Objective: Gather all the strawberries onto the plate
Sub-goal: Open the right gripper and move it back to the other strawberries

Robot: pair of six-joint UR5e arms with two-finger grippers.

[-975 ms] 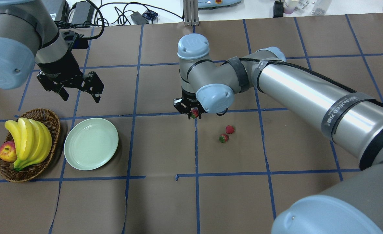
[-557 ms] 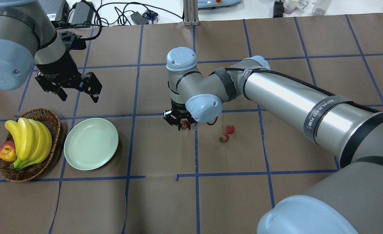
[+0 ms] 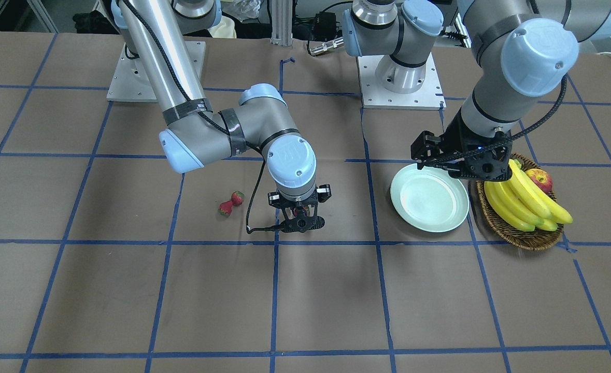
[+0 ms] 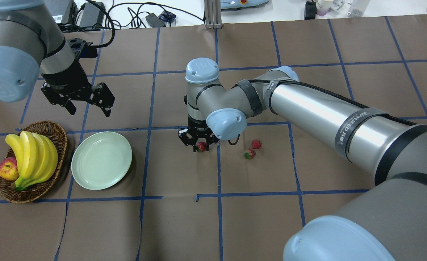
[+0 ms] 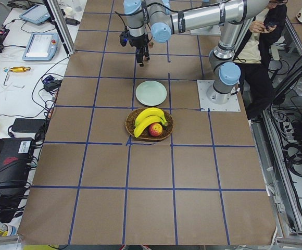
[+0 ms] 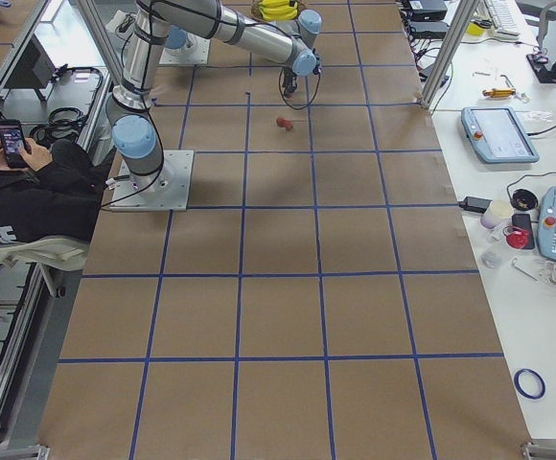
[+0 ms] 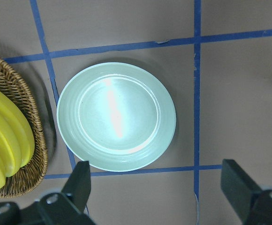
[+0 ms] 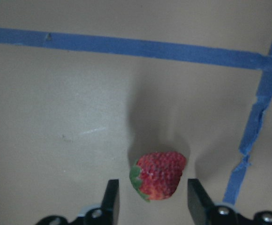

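My right gripper (image 4: 200,148) is opening around a strawberry (image 4: 201,146) that sits on the paper near the table's middle. In the right wrist view the strawberry (image 8: 158,176) sits between the fingers (image 8: 110,201), with its shadow on the paper. Two more strawberries (image 4: 256,144) (image 4: 249,154) lie side by side on the table to its right. The pale mint plate (image 4: 101,160) sits empty at the left; it fills the left wrist view (image 7: 116,116). My left gripper (image 4: 89,108) hovers open and empty beyond the plate.
A brown wicker basket (image 4: 59,130) with bananas (image 4: 32,159) and an apple (image 4: 8,169) stands left of the plate, almost touching it. Blue tape lines grid the brown paper. Cables and gear lie past the table's far edge.
My right gripper has carried the strawberry left and nearer, away from the other two berries and toward the plate. The left gripper has barely shifted.
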